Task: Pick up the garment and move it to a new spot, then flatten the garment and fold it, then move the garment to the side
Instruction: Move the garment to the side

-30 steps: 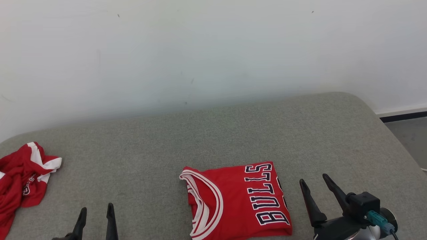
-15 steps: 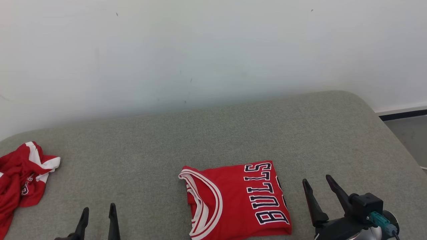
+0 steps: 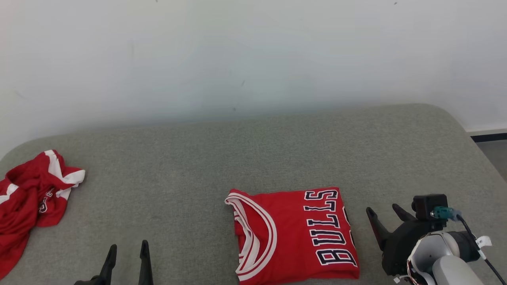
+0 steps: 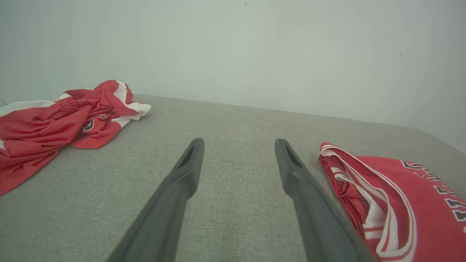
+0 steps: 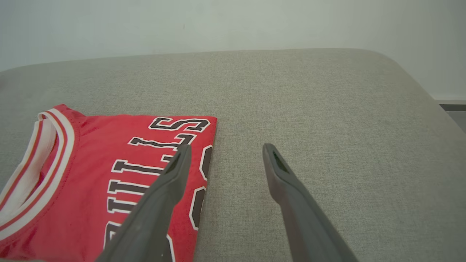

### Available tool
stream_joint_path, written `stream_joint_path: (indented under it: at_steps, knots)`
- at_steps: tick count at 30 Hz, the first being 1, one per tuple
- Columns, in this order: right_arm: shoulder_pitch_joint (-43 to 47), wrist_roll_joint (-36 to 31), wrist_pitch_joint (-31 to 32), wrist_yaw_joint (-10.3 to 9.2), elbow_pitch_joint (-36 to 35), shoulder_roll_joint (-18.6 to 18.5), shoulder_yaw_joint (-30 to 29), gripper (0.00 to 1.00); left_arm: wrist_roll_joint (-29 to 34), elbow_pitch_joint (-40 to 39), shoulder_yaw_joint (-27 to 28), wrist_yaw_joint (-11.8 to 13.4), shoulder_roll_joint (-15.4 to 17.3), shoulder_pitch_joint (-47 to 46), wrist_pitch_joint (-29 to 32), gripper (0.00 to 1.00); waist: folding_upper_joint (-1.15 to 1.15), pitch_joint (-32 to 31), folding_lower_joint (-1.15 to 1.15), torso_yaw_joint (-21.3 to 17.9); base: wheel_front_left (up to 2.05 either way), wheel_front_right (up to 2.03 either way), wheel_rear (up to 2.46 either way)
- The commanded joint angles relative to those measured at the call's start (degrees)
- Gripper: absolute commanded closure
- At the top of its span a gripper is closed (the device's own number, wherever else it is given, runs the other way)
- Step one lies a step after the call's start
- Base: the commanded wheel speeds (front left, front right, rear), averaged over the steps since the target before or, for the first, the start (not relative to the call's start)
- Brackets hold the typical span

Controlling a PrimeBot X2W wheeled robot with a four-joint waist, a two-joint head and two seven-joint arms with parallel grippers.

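A red Bulls jersey [image 3: 293, 233] lies folded into a neat rectangle on the grey cushion [image 3: 237, 158], near its front edge. A second red and white garment [image 3: 27, 198] lies crumpled at the far left. My right gripper [image 3: 382, 208] hovers open just right of the folded jersey. In the right wrist view, the right gripper [image 5: 226, 146] has its left finger over the edge of the jersey [image 5: 91, 174]. My left gripper [image 3: 128, 245] stands open between the two garments. The left wrist view shows this gripper [image 4: 239, 142] empty, with the crumpled garment [image 4: 47, 123] to its left and the jersey [image 4: 400, 203] to its right.
A pale wall [image 3: 253, 59] rises behind the cushion. The cushion's rounded right corner drops off to grey floor [image 3: 495, 154] with a dark skirting strip. Bare grey fabric spreads behind and between the garments.
The head camera has shifted, sliding the whole picture a little right. My right wrist has rolled, so its pale forearm now shows. Both garments lie as before, and both grippers stay open.
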Motion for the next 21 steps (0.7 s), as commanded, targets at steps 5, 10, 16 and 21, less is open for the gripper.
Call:
stream_joint_path:
  at_steps: [5, 10, 16, 21]
  knots:
    - [-4.38, 0.93, 8.32, -0.14, 6.70, 0.49, -2.02, 0.00, -0.10, 0.27, -0.73, -0.18, 0.03, -0.37, -0.04, 0.00, 0.00, 2.83, 0.00, 4.36, 0.00, 0.00, 0.00]
    - [-5.32, 2.45, 10.15, -0.14, 11.01, 1.79, -3.56, 0.00, 0.05, 0.57, -1.12, -0.30, 0.01, -1.19, -0.04, 0.00, 0.00, 3.79, 0.00, 6.97, 0.00, 0.00, 0.00]
    - [-5.68, 1.68, 10.61, -0.14, 14.89, 2.66, -4.33, 0.00, -0.16, 0.02, -1.43, -0.34, 0.01, -1.71, -0.04, 0.00, 0.00, 4.73, 0.00, 8.69, 0.00, 0.00, 0.00]
    - [-6.73, 1.12, 12.90, -0.15, 18.39, 3.22, -4.70, 0.00, -0.12, -0.48, -1.68, -0.30, 0.00, -2.31, -0.04, 0.00, 0.00, 5.77, 0.00, 9.17, 0.00, 0.00, 0.00]
